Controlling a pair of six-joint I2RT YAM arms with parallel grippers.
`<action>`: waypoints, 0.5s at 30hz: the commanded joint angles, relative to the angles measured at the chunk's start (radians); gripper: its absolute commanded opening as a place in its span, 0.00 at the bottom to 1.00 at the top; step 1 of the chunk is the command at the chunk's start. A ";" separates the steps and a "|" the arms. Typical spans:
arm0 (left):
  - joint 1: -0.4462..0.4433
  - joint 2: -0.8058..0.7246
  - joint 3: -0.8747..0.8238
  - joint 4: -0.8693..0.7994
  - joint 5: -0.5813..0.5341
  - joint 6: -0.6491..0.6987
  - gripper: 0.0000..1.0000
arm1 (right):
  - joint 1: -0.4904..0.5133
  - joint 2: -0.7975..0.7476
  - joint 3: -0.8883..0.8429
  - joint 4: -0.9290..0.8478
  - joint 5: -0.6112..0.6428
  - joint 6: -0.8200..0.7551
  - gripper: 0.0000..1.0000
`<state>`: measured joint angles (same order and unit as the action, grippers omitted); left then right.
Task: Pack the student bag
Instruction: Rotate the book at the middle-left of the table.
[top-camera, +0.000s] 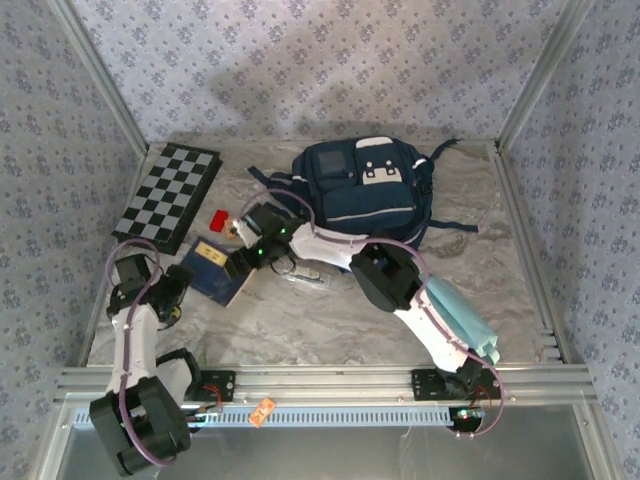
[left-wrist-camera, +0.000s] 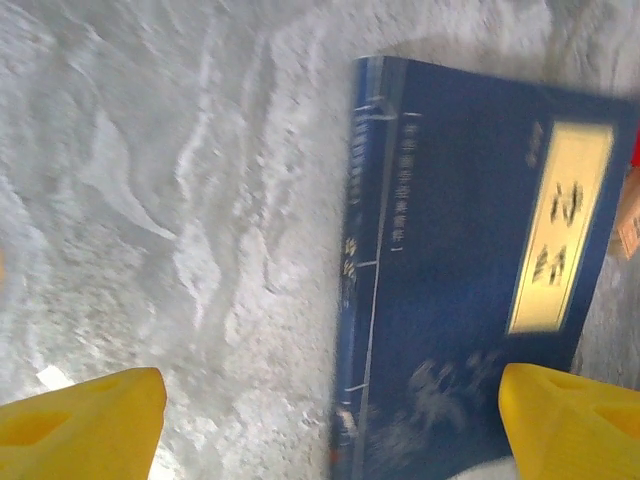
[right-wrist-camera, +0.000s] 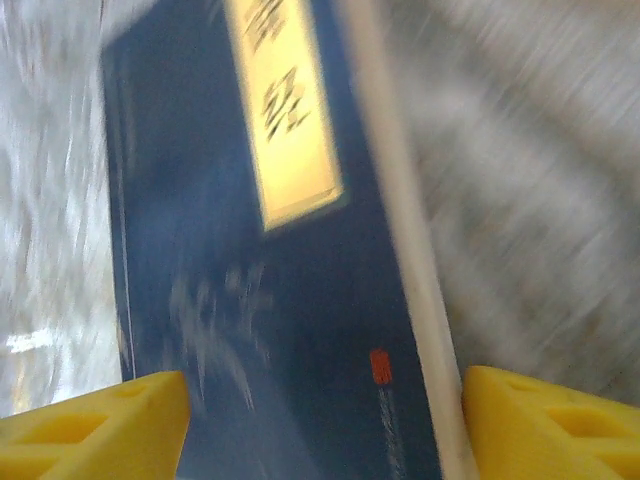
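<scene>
The student bag (top-camera: 365, 195) lies front pocket up at the far edge of the table (top-camera: 330, 320), right of centre. A blue book (top-camera: 212, 268) lies near the left edge. The right gripper (right-wrist-camera: 320, 430) straddles the book, jaws apart; whether they touch it cannot be told. The left gripper (left-wrist-camera: 330, 430) is over the book's spine, jaws wide apart.
</scene>
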<state>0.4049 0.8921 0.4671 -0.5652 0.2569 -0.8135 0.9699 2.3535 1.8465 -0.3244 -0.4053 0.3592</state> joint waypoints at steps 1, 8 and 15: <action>0.063 0.044 -0.009 -0.008 0.058 0.066 0.85 | 0.080 -0.145 -0.120 -0.002 0.027 0.051 0.70; 0.087 0.153 -0.006 0.150 0.195 0.109 0.81 | 0.076 -0.181 -0.148 -0.027 0.148 0.163 0.71; -0.003 0.266 0.031 0.197 0.154 0.138 0.80 | 0.045 -0.073 -0.034 -0.036 0.144 0.199 0.72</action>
<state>0.4358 1.1370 0.4637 -0.4061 0.4103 -0.7082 1.0130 2.2318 1.7515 -0.3328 -0.2897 0.5266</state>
